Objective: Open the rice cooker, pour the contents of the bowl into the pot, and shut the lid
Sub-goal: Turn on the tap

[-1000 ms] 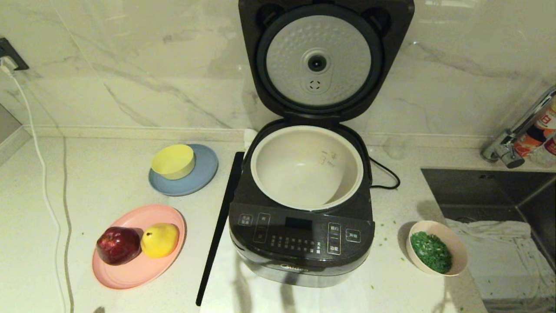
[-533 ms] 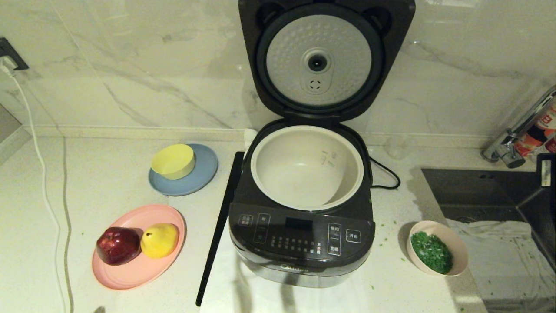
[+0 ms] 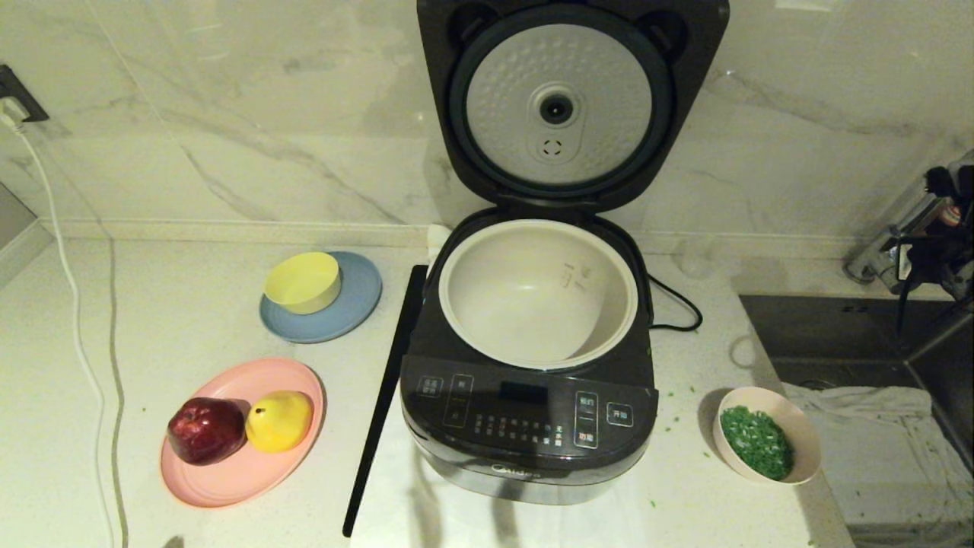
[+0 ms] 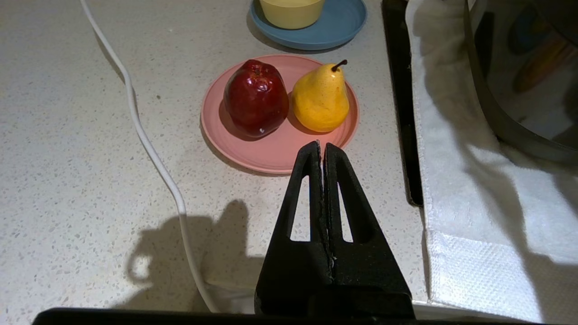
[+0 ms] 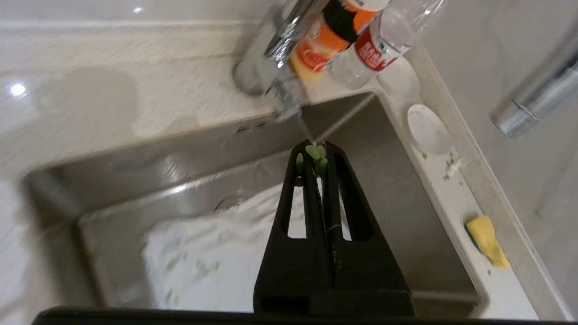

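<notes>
Counter (image 3: pixel 190 304) under me is pale speckled stone, matt; wall (image 3: pixel 228 114) behind is glossy veined marble. Rice cooker (image 3: pixel 529 426) has a glossy dark plastic front panel, its lid (image 3: pixel 559 106) a dimpled silver metal plate inside, the pot (image 3: pixel 525 304) smooth off-white; white cloth (image 4: pixel 456 189) below it is textured weave (towel-like). Sink (image 5: pixel 135 180) and tap (image 5: pixel 275 54) are brushed and shiny metal, my right gripper (image 5: pixel 316 151) and left gripper (image 4: pixel 321 146) matt black plastic, bowl (image 3: pixel 803 434) smooth matt, red apple (image 4: pixel 256 97) glossy.
</notes>
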Controlling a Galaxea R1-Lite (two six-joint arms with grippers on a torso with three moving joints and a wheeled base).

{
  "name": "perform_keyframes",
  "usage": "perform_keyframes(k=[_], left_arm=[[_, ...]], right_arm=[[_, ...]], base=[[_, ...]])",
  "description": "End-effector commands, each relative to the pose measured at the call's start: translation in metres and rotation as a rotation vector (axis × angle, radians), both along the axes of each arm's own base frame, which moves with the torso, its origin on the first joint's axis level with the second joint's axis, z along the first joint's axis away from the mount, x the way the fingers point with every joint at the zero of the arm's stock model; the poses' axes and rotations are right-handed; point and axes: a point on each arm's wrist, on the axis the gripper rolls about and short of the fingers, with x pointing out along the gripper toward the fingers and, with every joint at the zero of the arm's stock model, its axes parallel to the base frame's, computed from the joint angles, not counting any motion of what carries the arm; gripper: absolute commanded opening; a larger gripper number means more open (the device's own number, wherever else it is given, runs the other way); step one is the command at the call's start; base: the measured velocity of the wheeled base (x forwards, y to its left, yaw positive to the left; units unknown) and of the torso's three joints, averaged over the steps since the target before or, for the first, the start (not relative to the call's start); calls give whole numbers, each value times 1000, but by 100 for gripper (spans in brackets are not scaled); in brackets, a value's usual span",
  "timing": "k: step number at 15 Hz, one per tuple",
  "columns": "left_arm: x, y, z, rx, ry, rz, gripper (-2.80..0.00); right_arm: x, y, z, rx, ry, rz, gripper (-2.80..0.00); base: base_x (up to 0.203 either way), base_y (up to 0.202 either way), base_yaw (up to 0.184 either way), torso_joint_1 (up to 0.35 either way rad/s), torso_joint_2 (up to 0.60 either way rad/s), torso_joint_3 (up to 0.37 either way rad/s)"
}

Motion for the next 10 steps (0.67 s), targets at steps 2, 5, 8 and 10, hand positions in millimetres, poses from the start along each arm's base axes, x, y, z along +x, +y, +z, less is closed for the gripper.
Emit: perform_keyframes(k=[2, 5, 8, 10], left_arm=[[1, 0, -3, 0, 11, 2, -280], [1, 0, -2, 0, 9, 1, -280], [1, 0, -2, 0, 10, 2, -280], [1, 0, -2, 0, 9, 0, -280]], right_arm=[[37, -18, -20, -3, 2, -37, -280], [58, -25, -25, -10, -23, -46, -280], [75, -35, -33, -13, -34, -61, -280], [86, -48, -39, -17, -46, -83, -280]], base=[[0, 0, 0, 0, 0, 0], [0, 0, 0, 0, 0, 0], [0, 0, 0, 0, 0, 0], [0, 0, 0, 0, 0, 0]])
